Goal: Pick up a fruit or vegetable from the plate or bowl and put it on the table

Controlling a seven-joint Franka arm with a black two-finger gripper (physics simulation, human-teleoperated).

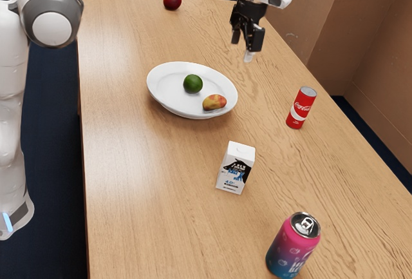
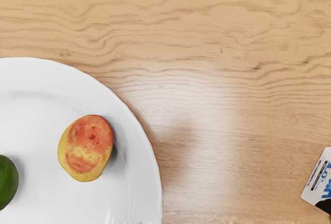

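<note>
My gripper (image 1: 247, 42) hangs high over the table, up and to the right of the plate in the exterior view, its black fingers apart with nothing seen held between them. The white plate (image 1: 168, 98) bears a round green fruit (image 1: 193, 84) and a red-yellow mango-like fruit (image 1: 214, 102) near its rim. In the wrist view the red-yellow fruit (image 2: 86, 148) lies inside the rim of the plate (image 2: 129, 188), with part of the green fruit (image 2: 7, 181) beside it.
On the wooden table (image 1: 141, 182) stand a white carton (image 1: 236, 167), a red cola can (image 1: 300, 107) and a pink-blue can (image 1: 293, 247). A dark red round fruit (image 1: 172, 0) lies near the far end. In the wrist view, the carton (image 2: 320, 180) is partly visible.
</note>
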